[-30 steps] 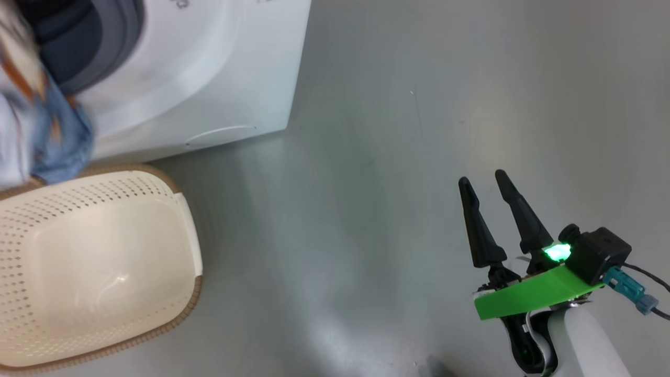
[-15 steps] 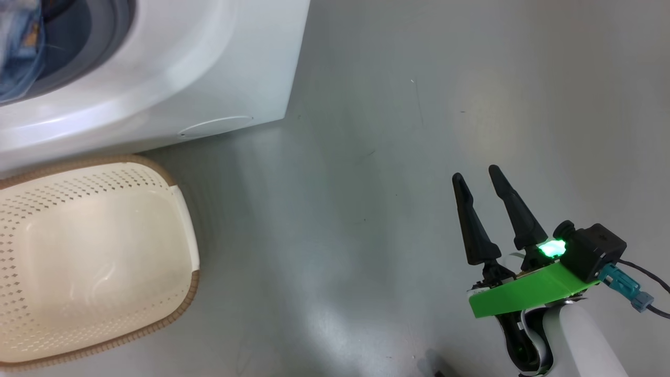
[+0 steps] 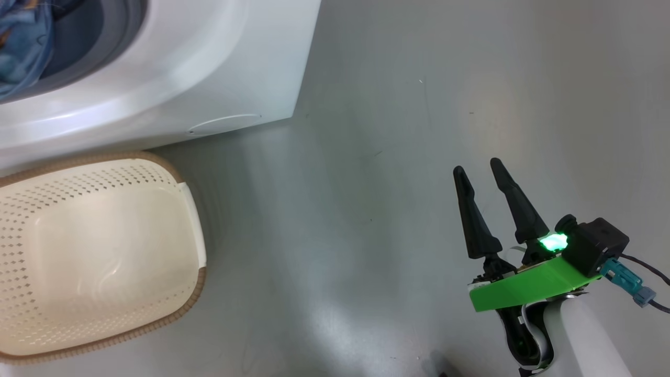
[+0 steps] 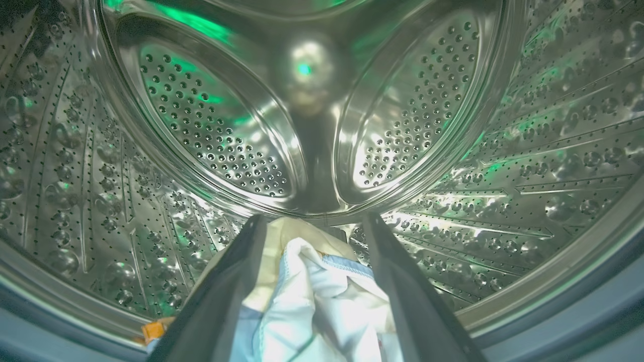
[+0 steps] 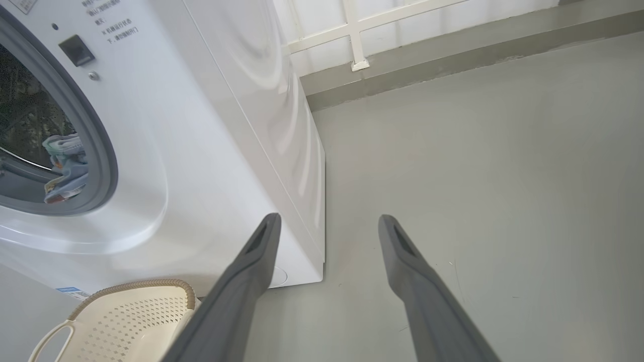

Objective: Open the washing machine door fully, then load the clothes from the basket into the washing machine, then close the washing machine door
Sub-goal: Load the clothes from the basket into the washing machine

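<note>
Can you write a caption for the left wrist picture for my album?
Left tool open inside the steel drum, clothes bunched between its fingers.

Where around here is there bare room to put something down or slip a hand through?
Widest free patch: the grey floor bordered by the washing machine, the basket and the right gripper. The basket's inside is bare too. Crowded: inside the drum, near its mouth, where the left gripper, jaws open, straddles the clothes.
</note>
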`<state>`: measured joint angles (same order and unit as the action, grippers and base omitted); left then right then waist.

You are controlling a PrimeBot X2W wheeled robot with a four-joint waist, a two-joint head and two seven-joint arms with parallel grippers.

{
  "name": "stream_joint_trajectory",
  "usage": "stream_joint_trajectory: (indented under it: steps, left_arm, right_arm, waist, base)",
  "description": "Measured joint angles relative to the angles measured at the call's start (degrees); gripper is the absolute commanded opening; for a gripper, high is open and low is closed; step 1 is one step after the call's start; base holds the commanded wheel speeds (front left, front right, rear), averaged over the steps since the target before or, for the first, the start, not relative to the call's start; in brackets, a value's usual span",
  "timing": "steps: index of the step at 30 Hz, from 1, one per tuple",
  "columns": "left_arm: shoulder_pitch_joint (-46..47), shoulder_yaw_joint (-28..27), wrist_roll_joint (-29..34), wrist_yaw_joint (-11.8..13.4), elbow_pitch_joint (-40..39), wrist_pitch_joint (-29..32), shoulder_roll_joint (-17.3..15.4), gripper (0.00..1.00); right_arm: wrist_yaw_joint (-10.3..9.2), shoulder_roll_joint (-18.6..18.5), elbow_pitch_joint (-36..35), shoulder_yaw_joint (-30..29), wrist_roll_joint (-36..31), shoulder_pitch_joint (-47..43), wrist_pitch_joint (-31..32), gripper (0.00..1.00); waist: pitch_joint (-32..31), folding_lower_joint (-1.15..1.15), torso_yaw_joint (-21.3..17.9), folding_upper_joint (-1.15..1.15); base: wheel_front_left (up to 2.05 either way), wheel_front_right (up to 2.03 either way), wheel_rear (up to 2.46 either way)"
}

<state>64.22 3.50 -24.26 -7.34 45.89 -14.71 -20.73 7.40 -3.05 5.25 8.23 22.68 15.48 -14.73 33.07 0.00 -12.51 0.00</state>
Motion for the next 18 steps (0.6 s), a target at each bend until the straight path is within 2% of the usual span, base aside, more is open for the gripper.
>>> stream_joint_trajectory:
  steps: [7, 18]
  left_arm:
    - [-4.98, -1.11, -1.43, -0.05, -4.26, 0.0, 1.75, 1.0]
    - [-20.15, -3.96, -0.32, -0.05, -14.73, 0.01, 5.01, 1.0]
  right_arm:
    - [-0.01, 0.01, -0.05, -0.76, -0.89, 0.0, 0.0, 1.0]
    - [0.0, -0.65, -0.31, -2.13, -0.97, -0.01, 0.0, 1.0]
  waist:
    - [-0.24, 0.0, 1.15, 0.0]
    - [-1.02, 0.0, 3.78, 0.0]
  base:
    - [0.0, 0.0, 0.0]
    - [0.0, 0.0, 0.0]
